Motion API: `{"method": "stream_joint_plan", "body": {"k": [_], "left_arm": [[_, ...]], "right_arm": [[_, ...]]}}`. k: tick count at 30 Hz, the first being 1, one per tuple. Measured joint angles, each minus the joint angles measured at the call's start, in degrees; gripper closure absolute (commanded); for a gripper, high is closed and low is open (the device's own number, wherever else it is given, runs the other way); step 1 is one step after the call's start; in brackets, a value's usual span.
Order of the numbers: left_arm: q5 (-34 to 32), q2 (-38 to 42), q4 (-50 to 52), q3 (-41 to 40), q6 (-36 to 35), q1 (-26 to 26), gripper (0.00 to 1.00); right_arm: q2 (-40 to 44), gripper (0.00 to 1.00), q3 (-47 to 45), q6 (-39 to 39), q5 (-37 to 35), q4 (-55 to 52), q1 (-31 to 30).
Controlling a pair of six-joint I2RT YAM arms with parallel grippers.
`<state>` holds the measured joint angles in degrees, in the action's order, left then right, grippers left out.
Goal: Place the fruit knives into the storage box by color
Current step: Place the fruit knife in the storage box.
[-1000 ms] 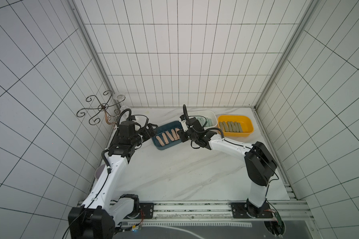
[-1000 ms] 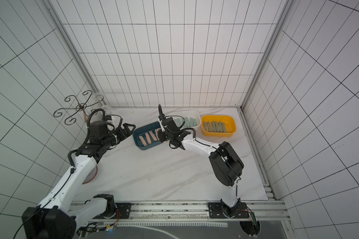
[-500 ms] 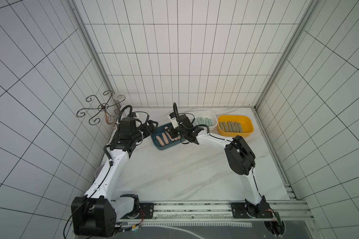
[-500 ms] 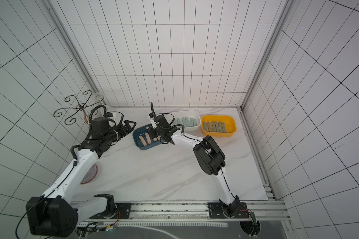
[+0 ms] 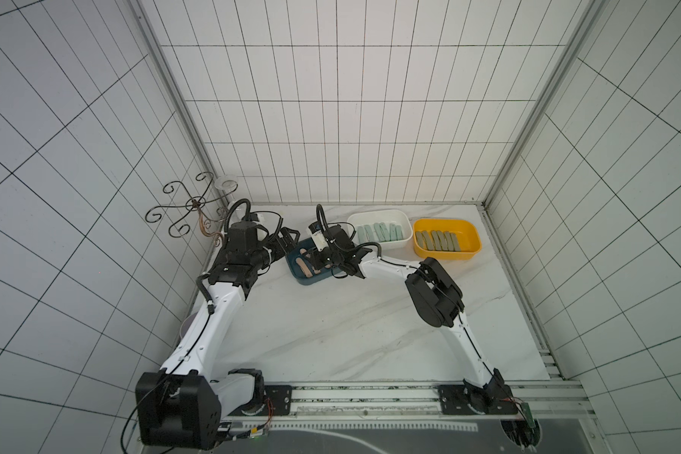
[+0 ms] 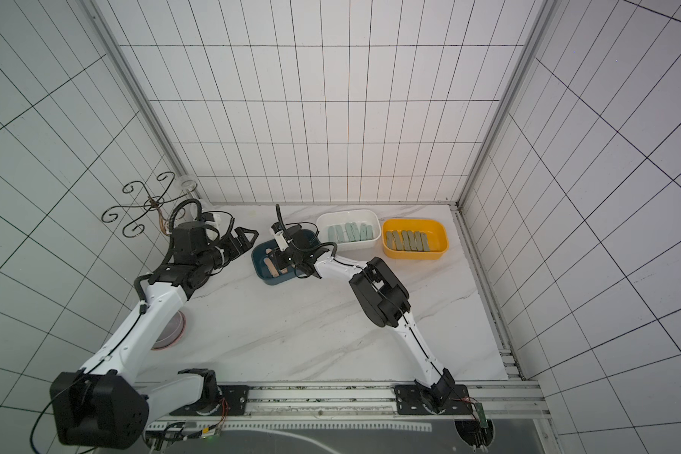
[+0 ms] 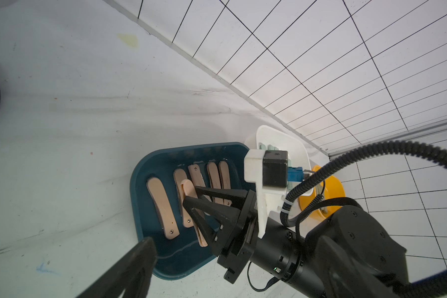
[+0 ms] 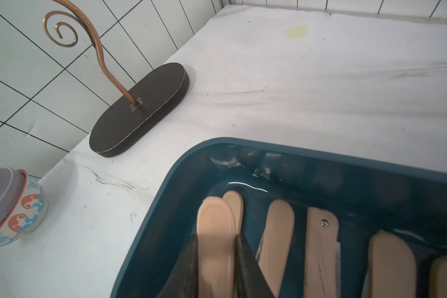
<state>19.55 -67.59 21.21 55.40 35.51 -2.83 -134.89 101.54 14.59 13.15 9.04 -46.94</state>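
Note:
My right gripper (image 8: 216, 237) is shut on a peach-pink fruit knife (image 8: 214, 219) and holds it low over the dark blue storage box (image 8: 165, 206). Several more peach-pink knives (image 7: 163, 206) lie in that box (image 5: 303, 277). The white box (image 5: 378, 216) holds mint-green knives (image 5: 380, 232), and the yellow box (image 5: 472, 243) holds olive-grey knives (image 5: 437, 240). Just left of the blue box (image 6: 260, 271) hovers my left gripper (image 6: 250, 239), open and empty. Both of its fingers (image 7: 137, 263) show in the left wrist view.
A curled metal stand (image 5: 191, 206) with a dark oval base (image 8: 140, 108) stands at the back left by the wall. A patterned bowl (image 6: 170, 326) sits at the table's left edge under my left arm. A glass (image 5: 227, 184) stands in the back corner.
My right gripper has carried the pink knife leftward, from beside the white box to over the blue box. The left arm has shifted slightly towards the back.

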Motion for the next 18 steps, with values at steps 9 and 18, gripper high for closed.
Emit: {"method": "stream_joint_plan", "body": {"k": [9,18], "left_arm": [[0.0,0.0,0.0,0.0,0.0,0.0,0.03],[0.0,0.0,0.0,0.0,-0.2,0.0,0.03]], "right_arm": [[-3.9,0.76,1.5,-0.9,1.1,0.4,-0.3],[-6.4,0.76,3.5,-1.2,1.0,0.4,-0.2]]}}
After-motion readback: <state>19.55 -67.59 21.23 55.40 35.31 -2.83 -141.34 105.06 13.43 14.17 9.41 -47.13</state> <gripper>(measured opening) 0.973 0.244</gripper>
